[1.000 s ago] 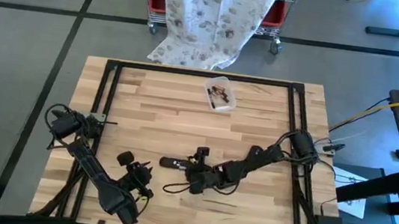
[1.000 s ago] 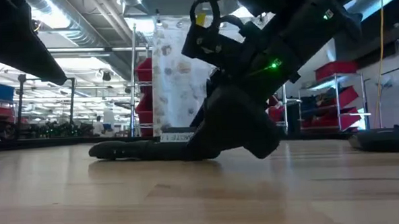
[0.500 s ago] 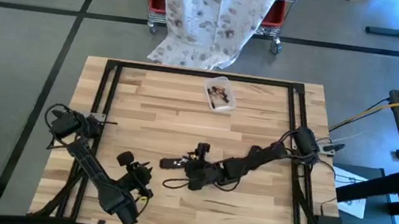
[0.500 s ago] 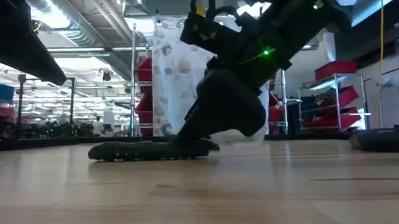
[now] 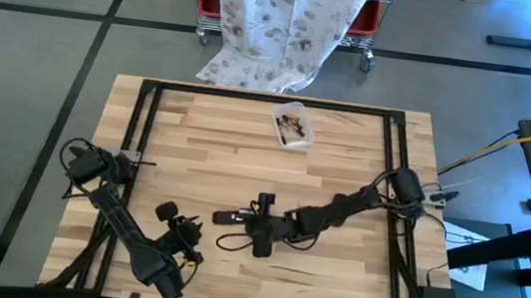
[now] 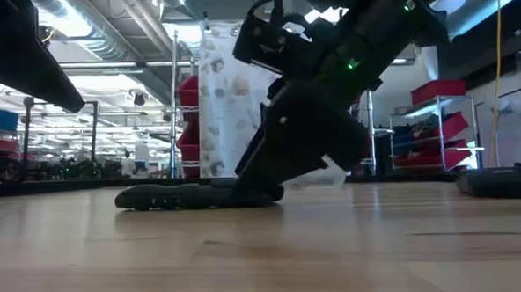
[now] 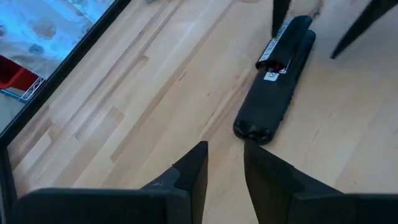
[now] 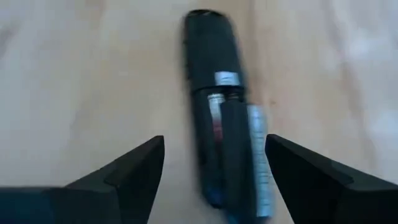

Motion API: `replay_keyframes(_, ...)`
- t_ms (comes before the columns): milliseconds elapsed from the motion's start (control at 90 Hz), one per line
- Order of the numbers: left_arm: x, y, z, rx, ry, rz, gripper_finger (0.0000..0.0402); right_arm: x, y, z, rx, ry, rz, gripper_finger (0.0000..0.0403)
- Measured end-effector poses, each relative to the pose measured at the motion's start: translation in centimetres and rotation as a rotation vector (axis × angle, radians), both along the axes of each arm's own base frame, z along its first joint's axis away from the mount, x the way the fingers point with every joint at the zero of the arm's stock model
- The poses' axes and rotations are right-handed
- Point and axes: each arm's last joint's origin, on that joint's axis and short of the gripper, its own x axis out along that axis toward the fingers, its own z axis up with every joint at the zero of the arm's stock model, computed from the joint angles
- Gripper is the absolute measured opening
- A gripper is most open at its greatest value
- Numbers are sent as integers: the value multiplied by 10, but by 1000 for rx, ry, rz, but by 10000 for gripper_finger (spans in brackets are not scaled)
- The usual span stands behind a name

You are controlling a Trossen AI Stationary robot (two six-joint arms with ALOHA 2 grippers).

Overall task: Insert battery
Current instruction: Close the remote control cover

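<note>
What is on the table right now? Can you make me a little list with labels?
Table: light wooden top with a dark frame
Remote: black remote control lying flat near the table's middle, battery slot open
Battery: sitting in the open slot, as far as can be seen
Right gripper: low over the remote, fingers open, one on each side of it
Left gripper: waiting near the table's front, fingers slightly apart, holding nothing
Small container: clear tub with small dark items, near the table's far edge
</note>
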Motion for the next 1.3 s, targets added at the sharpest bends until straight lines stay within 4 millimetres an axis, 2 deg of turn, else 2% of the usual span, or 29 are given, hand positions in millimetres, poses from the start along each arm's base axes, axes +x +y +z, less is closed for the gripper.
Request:
replay_keyframes(211,0,0,0,-2,-2,2,84,4,-10,1,92,8,-14,268)
replay_keyframes(389,0,0,0,-4,0,3,84,4,-8,1,109,13,-2,268)
replay_keyframes(700,0,0,0,-6,2,4,84,1,1,1,109,9,13,268)
replay_keyframes(1033,0,0,0,-6,3,4,84,-6,23,1,93,4,51,268)
replay_keyframes(1300,0,0,0,-6,3,5,84,-8,25,1,88,3,49,268)
